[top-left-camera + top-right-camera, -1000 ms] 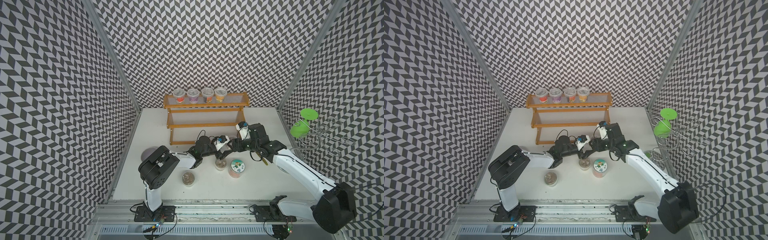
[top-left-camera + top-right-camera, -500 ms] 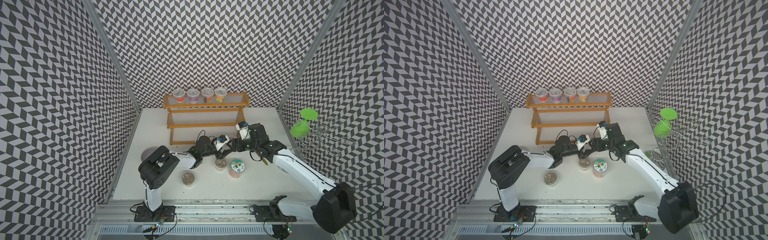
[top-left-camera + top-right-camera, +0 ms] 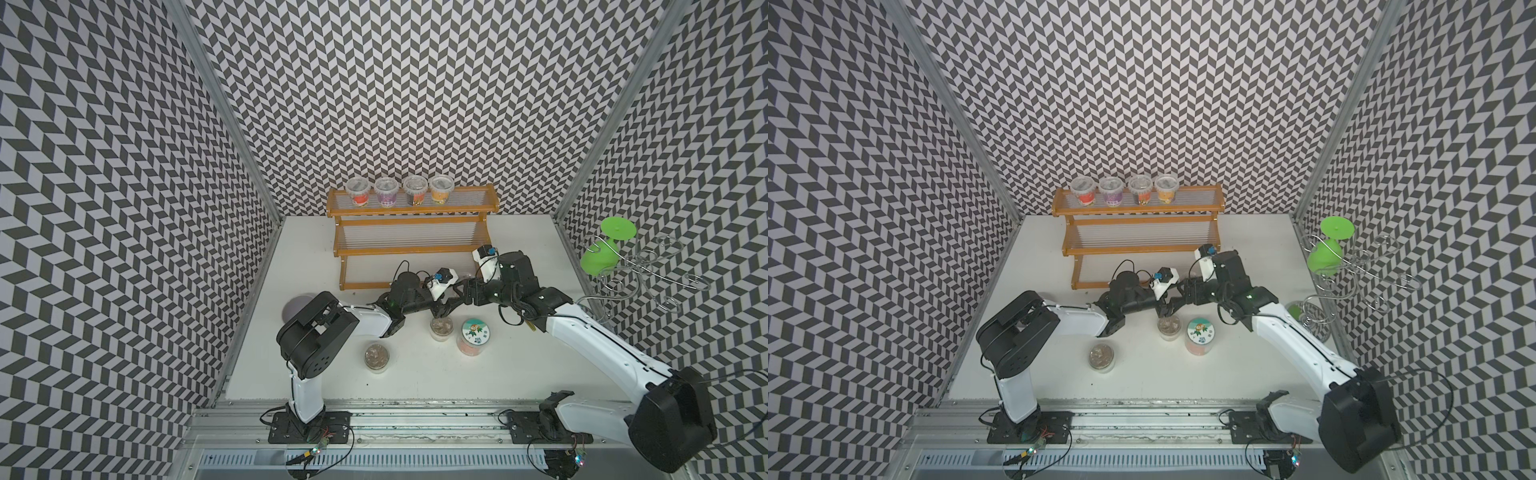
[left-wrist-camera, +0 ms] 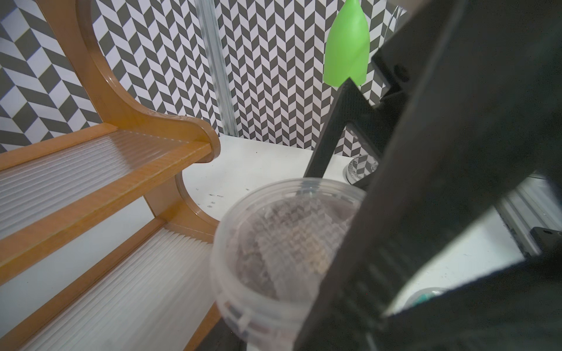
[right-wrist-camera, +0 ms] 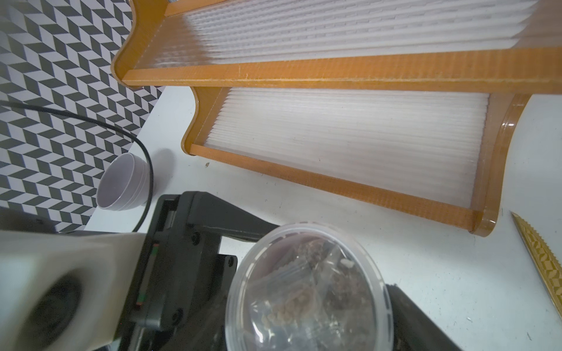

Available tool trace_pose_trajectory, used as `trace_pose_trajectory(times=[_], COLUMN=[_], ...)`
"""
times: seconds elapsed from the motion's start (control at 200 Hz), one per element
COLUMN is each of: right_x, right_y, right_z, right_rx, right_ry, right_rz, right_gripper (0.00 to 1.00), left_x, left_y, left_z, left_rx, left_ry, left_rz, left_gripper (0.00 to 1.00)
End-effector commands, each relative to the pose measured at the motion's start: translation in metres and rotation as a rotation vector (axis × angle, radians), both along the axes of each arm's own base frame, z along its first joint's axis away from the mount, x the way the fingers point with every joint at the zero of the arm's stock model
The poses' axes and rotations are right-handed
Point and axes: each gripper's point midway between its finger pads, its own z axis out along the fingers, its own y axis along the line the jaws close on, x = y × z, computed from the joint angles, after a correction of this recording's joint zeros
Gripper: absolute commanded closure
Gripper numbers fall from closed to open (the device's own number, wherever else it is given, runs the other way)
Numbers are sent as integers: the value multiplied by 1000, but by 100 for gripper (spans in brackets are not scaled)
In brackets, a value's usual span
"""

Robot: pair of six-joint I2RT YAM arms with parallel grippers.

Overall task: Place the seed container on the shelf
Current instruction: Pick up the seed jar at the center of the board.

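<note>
The seed container point(image 3: 441, 327), a clear lidded tub, stands upright before the shelf point(image 3: 411, 252), which lies at its 12 o'clock; whether its base rests on the table I cannot tell. The left gripper point(image 3: 438, 311) reaches in from 9 o'clock and is closing on the tub near its rim, a hold that, as I judge it, suits carrying it lid-up. The right gripper point(image 3: 454, 298) comes from 3 o'clock with jaws spread; one finger point(image 5: 413, 319) shows just beside the lid's rim, and I read it as released, not pinching. That gripper is the nearest obstacle, crowding the tub. A labelled tub point(image 3: 473, 334) stands in front at 6 o'clock, another seed cup point(image 3: 377, 356) at 8 o'clock, a purple bowl point(image 5: 124, 185) at 9 o'clock behind the left arm. Four cups point(image 3: 385, 192) fill the left of the top tier; both lower tiers are bare. A wire stand point(image 3: 648, 274) bearing a green glass point(image 3: 602, 253) is well apart at 2 o'clock
</note>
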Motion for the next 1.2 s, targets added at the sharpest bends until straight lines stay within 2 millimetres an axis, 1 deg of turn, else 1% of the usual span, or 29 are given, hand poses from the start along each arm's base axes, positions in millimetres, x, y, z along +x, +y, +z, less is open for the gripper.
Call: trace_pose_trajectory(times=[0.0, 0.085, 0.34, 0.456, 0.671, 0.786, 0.986, 1.097, 1.197], right_x=[5, 5, 12, 14, 14, 13, 8, 7, 9], right_y=[1, 1, -7, -9, -14, -12, -1, -1, -5], right_z=[5, 4, 7, 2, -9, -12, -14, -17, -19], right_rx=[7, 5, -28, -58, -110, -119, -81, -85, -102], right_ry=[-45, -58, -102, -99, -82, -71, -56, -48, -49], right_rz=[-9, -5, -40, -43, -38, -25, 34, 37, 16], right_gripper=[22, 22, 24, 23, 23, 23, 22, 22, 23], left_x=[-1, -2, -6, -6, -7, -6, -5, -4, -4], left_y=[-1, -2, -3, -3, -4, -4, -4, -4, -4], left_z=[24, 28, 30, 34, 41, 44, 45, 45, 45], left_rx=[-75, -93, -97, -99, -105, -107, -107, -107, -109], left_ry=[-18, -11, 2, 3, -3, -5, -4, -2, 0], left_rz=[0, -8, -32, -35, -37, -37, -35, -34, -34], left_gripper=[38, 39, 39, 39, 40, 40, 40, 40, 40])
